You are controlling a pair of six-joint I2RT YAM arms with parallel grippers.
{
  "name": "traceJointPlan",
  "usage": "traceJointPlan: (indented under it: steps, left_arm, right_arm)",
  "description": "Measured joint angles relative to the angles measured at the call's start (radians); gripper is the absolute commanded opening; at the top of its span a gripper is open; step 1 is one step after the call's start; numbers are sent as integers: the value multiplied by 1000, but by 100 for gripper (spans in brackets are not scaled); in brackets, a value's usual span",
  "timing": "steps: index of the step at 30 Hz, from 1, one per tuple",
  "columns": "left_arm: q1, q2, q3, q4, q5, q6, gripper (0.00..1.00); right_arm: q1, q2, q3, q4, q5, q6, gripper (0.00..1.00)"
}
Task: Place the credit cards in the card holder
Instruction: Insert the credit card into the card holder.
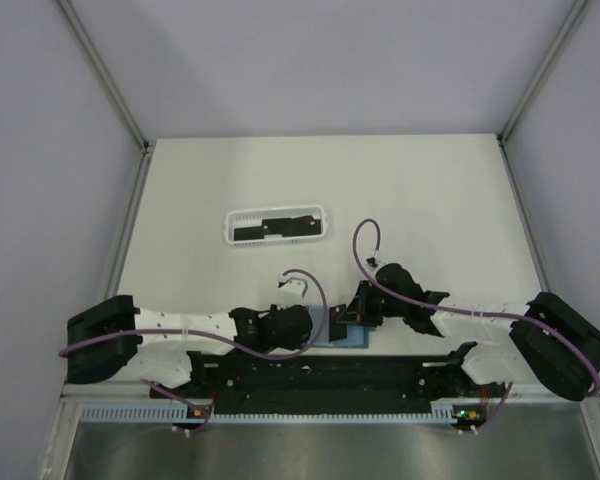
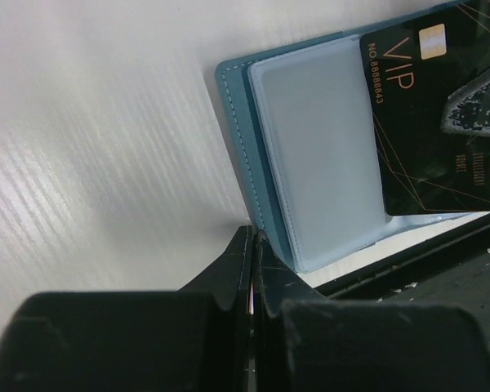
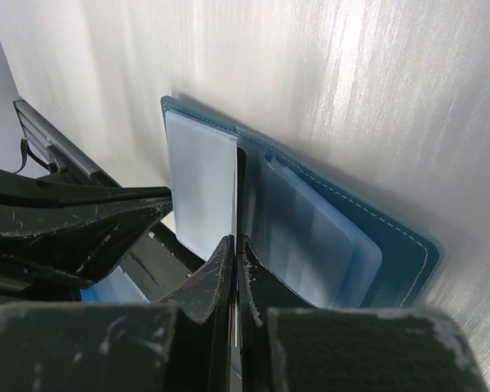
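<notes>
The teal-blue card holder (image 1: 352, 337) lies open near the table's front edge, between both arms. Its clear sleeves face up inside the teal cover (image 2: 233, 114). My left gripper (image 2: 251, 237) is shut on the near edge of that cover. A black credit card (image 2: 441, 122) printed "VIP" lies over the sleeves on the right. In the right wrist view this card (image 3: 239, 188) shows edge-on, standing between two clear sleeves of the card holder (image 3: 392, 237). My right gripper (image 3: 236, 241) is shut on it. More black credit cards (image 1: 270, 230) lie in the white basket.
The long white basket (image 1: 228, 228) stands mid-table, behind the arms. A black rail (image 1: 320, 375) runs along the front edge just below the holder. The left gripper's black fingers (image 3: 65, 220) reach in close on the left of the right wrist view.
</notes>
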Motion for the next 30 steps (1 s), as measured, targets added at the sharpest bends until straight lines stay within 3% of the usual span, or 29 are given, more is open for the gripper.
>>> traceJointPlan:
  steps: [13, 30]
  left_arm:
    - [-9, 47, -4, 118, 48, -24, 0]
    - [-12, 61, 2, 132, 51, -34, 0]
  right_arm:
    - [1, -45, 27, -75, 70, -18, 0]
    - [2, -100, 24, -152, 45, -17, 0]
